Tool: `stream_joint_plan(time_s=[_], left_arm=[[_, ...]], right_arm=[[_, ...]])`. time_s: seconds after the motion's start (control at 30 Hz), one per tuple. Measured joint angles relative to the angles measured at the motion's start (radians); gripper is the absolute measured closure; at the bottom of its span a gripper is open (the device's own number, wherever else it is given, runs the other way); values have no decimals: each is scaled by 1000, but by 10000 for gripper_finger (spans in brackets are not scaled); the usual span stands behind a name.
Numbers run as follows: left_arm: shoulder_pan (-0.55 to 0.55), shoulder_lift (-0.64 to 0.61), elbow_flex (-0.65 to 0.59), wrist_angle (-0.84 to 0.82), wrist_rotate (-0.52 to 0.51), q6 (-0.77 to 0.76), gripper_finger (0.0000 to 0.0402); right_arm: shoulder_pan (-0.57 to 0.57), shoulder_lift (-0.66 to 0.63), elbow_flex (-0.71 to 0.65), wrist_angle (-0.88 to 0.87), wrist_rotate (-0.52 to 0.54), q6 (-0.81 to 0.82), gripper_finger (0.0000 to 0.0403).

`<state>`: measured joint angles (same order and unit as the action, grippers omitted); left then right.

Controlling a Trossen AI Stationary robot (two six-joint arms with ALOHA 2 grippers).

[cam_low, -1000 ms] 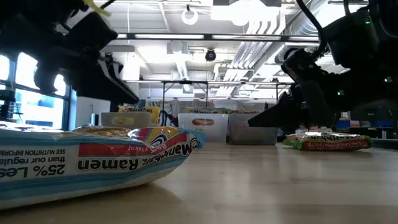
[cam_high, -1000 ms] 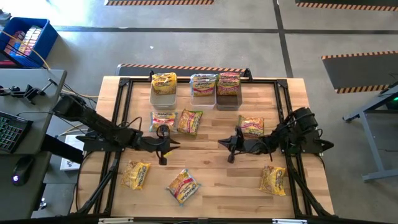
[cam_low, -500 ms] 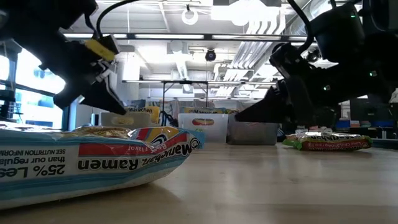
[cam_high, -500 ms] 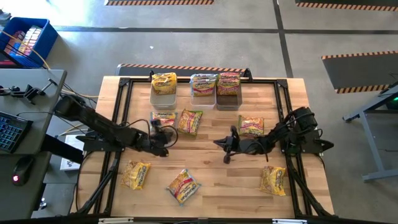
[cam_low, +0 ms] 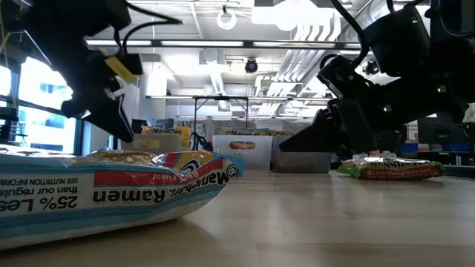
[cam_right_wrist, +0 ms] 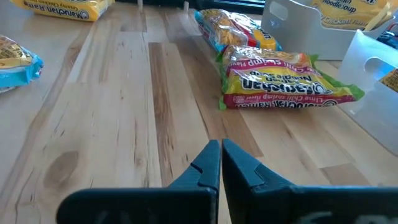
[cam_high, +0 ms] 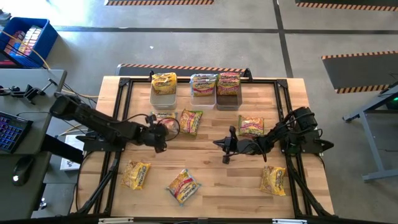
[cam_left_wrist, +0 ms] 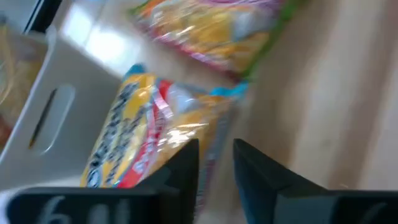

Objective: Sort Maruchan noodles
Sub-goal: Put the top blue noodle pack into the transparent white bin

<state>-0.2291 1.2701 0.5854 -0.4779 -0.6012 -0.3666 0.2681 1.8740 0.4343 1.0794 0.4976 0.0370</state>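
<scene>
High view: left gripper at packet lying just in front of left bin; fingers slightly apart, packet edge between them, not clamped. Packet long axis runs across desk, parallel to bin row. Left arm far nearer. Right gripper closed, empty, desk centre, well right of packet. Other packets scattered on wood desk; workshop behind.

Three bins stand in a row at the wooden table's far edge; a blue crate sits on the floor beyond a desk with a keyboard.
</scene>
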Motion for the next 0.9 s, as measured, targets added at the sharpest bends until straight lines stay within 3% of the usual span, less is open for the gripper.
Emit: stream_joint_plan(time_s=[0.37, 0.67, 0.9], left_arm=[[113, 0, 0, -104, 19, -25, 221], [124, 1, 0, -78, 118, 140, 217], [132, 2, -48, 43, 121, 264, 217]], right_arm=[[0, 0, 0, -42, 0, -16, 402], [0, 0, 0, -43, 0, -11, 402], [0, 0, 0, -43, 0, -11, 402]])
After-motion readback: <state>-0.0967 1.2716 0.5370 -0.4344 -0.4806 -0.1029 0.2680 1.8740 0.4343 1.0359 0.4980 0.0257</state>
